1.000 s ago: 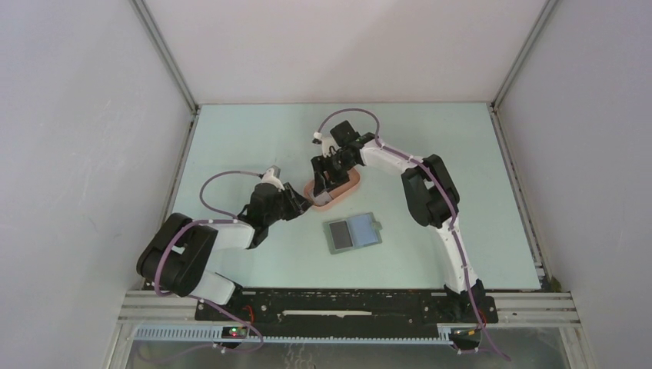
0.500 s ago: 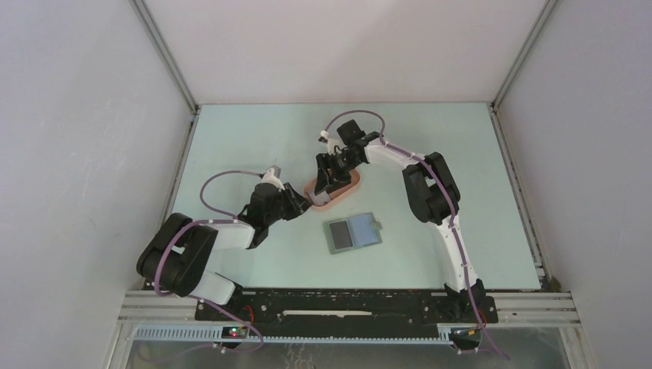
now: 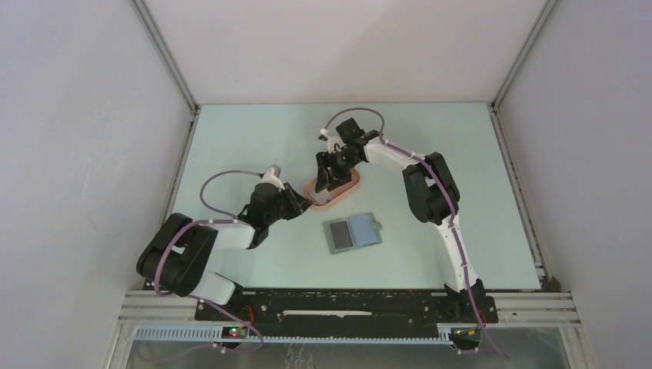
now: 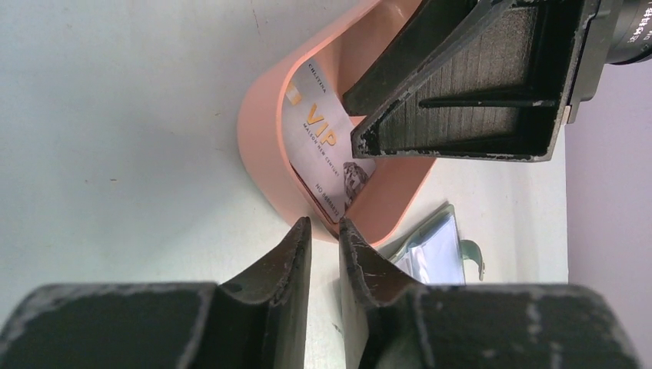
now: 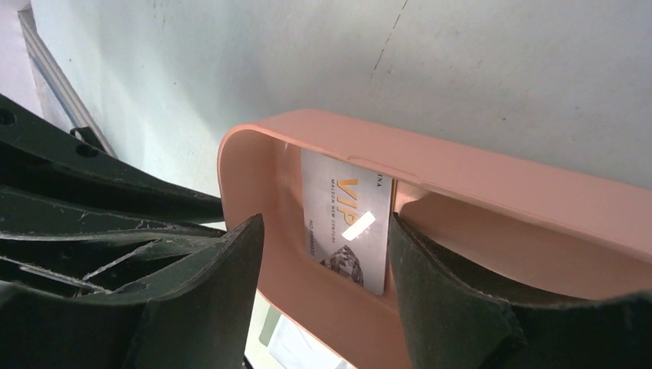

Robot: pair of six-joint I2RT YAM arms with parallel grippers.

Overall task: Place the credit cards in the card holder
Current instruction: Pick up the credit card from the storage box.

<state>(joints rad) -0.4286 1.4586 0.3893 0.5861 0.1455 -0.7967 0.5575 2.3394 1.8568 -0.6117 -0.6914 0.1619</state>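
Observation:
A silver credit card (image 5: 350, 223) with gold VIP lettering leans against the inside wall of a pink oblong tray (image 3: 343, 192). The same card (image 4: 323, 154) shows in the left wrist view. My right gripper (image 5: 324, 231) is open over the tray's left end, both fingers inside the wall, one on each side of the card. My left gripper (image 4: 324, 223) lies low on the table with its tips at the tray's rim (image 4: 265, 161). Its jaws stand a narrow gap apart with the tray's rim between them. The card holder (image 3: 352, 233) lies open on the table, just nearer than the tray.
Both grippers crowd the tray's left end; the right gripper (image 3: 324, 178) is above and the left gripper (image 3: 305, 201) beside it. The holder's tab (image 4: 473, 257) points right. Metal frame rails and grey walls border the pale green table (image 3: 254, 146).
The left jaws have narrowed. The right wrist has shifted slightly to the right over the tray. Tray and card holder have not moved.

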